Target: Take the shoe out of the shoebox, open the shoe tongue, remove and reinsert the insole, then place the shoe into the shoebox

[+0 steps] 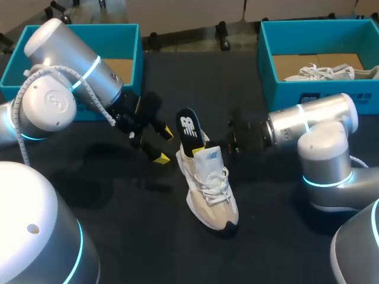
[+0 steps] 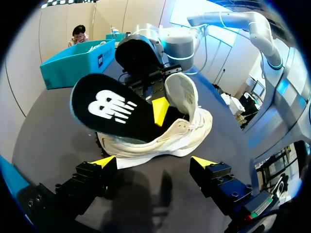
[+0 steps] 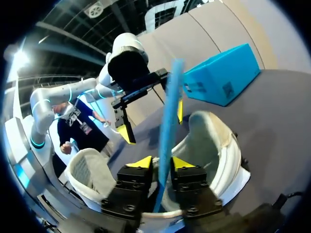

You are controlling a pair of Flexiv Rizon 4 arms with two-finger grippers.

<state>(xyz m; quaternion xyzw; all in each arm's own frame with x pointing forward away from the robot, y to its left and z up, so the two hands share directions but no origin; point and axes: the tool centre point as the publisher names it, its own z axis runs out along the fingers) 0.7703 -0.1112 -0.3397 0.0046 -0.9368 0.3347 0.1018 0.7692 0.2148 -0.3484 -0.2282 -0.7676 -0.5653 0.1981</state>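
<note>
- Upright insole (image 1: 188,131), clamped in the right gripper (image 1: 206,144), blocks the heel opening of the shoe (image 1: 210,189).
- Left gripper (image 1: 164,145), fingers apart, stands just left of the heel.
- Bare table (image 1: 136,236) flanks the toe.

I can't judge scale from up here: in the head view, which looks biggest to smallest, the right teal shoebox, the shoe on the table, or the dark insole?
1. the right shoebox, though the view's edge cuts it off
2. the shoe
3. the insole; its lower end is hidden inside the shoe
</note>
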